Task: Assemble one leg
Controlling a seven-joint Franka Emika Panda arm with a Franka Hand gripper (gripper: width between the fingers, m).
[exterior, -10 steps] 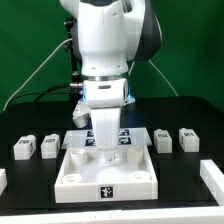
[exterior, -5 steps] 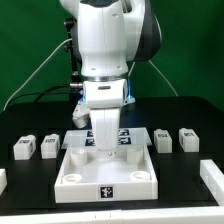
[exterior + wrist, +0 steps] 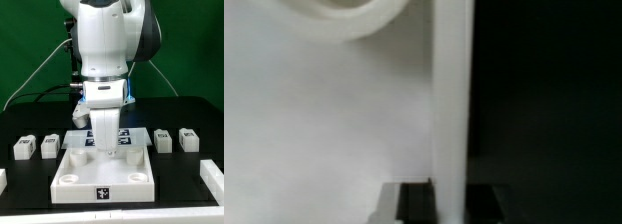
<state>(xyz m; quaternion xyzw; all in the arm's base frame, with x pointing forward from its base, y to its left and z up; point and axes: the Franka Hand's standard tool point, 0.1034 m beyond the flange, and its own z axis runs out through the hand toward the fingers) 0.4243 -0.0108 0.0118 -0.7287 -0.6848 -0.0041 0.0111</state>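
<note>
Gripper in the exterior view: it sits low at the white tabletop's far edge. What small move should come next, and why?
Likely close the jaws on that rim, unless they are shut already. The gripper is down at the far edge of the tabletop, and the wrist view shows the rim running between dark finger shapes; contact is unclear. A leg lies loose beside it, untouched.

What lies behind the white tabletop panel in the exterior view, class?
The marker board lies there, tags showing either side of the gripper. The gripper covers the board's middle, so that part cannot be seen.
</note>
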